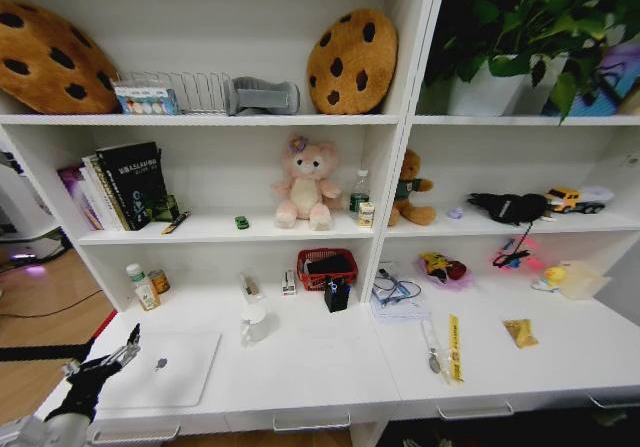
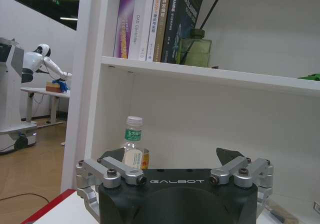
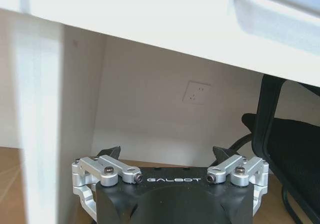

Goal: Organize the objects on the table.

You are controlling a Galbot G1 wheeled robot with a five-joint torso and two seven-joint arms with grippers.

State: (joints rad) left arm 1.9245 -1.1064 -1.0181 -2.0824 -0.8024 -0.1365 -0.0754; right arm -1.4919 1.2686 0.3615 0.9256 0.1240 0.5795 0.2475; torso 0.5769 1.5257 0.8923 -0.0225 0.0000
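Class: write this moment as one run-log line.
left gripper: open, hovering by laptop | right gripper: open, below table | mug: untouched

Bright, even light washes the white table [image 1: 330, 367] in the head view, with soft shadows under the shelves [image 1: 220, 229]. Straight edges bow toward the corners. The potted plant [image 1: 520, 37] above looks dark and blurred.
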